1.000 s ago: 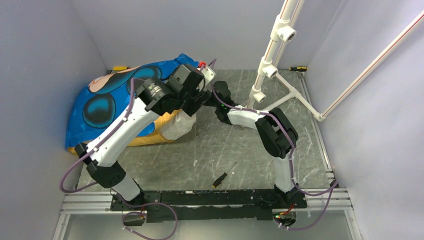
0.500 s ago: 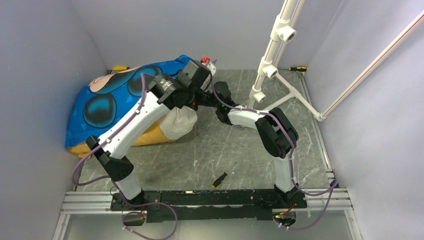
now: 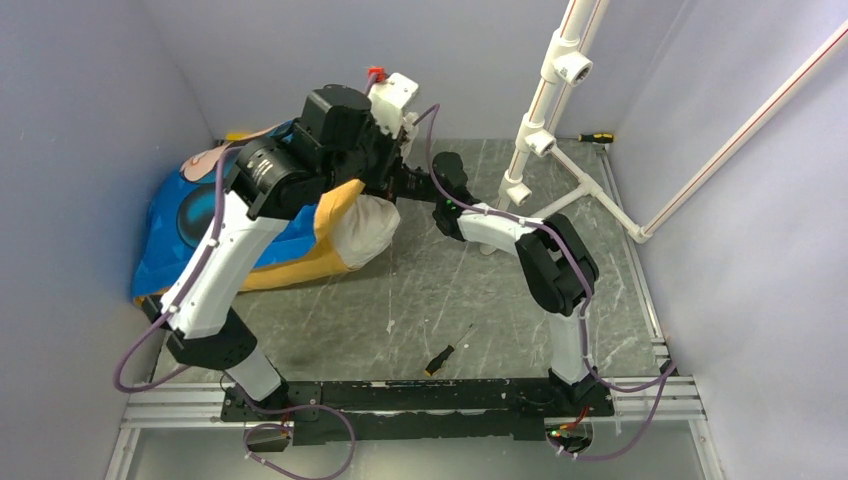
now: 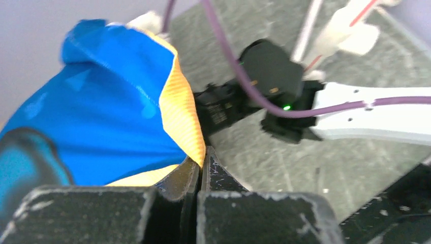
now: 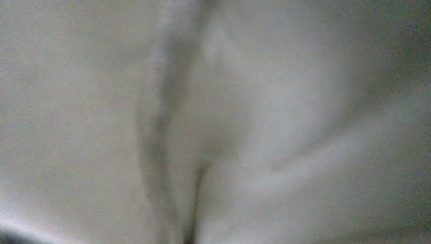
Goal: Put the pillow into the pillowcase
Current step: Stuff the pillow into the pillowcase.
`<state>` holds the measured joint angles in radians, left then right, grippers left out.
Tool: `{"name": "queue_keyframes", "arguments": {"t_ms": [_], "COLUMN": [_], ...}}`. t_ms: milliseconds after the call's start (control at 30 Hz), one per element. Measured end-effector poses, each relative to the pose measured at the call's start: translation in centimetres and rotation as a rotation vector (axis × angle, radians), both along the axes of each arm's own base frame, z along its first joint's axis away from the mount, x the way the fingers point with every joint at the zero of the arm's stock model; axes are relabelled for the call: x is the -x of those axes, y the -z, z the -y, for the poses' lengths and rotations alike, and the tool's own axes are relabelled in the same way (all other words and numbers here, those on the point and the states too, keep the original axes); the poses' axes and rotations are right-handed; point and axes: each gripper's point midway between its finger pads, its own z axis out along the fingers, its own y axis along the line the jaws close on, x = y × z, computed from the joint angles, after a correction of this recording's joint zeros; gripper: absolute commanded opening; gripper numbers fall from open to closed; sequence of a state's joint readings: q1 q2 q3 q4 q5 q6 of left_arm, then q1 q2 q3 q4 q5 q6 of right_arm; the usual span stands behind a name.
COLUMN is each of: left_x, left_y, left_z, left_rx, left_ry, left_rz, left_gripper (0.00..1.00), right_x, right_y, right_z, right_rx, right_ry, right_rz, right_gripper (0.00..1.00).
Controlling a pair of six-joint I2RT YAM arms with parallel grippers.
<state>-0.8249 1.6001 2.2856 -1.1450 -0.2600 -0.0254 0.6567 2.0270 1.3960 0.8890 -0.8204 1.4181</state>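
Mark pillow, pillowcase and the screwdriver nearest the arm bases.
pillow (image 3: 366,230): top external view, exposed white end.
pillowcase (image 3: 170,242): top external view, blue printed side.
near screwdriver (image 3: 438,359): top external view, black handle.

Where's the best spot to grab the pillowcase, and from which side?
Pinch the pillowcase at its orange-lined open hem, coming from the opening side by the pillow; that edge stands free and thin, as the left gripper grips it.
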Motion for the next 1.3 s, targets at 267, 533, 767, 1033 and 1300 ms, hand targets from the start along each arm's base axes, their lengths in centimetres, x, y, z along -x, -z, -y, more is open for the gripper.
{"name": "queue_keyframes", "arguments": {"t_ms": [267,533,767,1033,1300], "left_x": [0.3,0.4,0.7,3.2,-1.7], "left_y": [-0.8,-1.1,-0.4,-1.2,-4.8], "left_z": [9.3,12.0,12.5,12.7,0.3], "left_rx": [0.242,0.369,0.378,0.328,0.272], "left_ry": [0.160,0.182,0.188,0.249,-0.171], "left_rz": [-0.103,-0.172,-0.212,-0.112,0.117], "left_gripper": [0.00,0.00,0.47,0.99,0.99], "right_x": [-0.3,-0.2,0.8,4.1,4.7], "right_y": [-0.4,0.7,1.5,4.4,4.6], "right_z": [0.5,0.0,-0.7,-0.9,-0.5], "right_rx": [0.082,0.129,0.140,0.157,0.153], "right_ry": [0.061,0.074,0.047,-0.036,-0.070], "right_rz": [0.062,0.043,0.008,-0.054,-0.044], "right_gripper": [0.00,0.00,0.00,0.00,0.00]}}
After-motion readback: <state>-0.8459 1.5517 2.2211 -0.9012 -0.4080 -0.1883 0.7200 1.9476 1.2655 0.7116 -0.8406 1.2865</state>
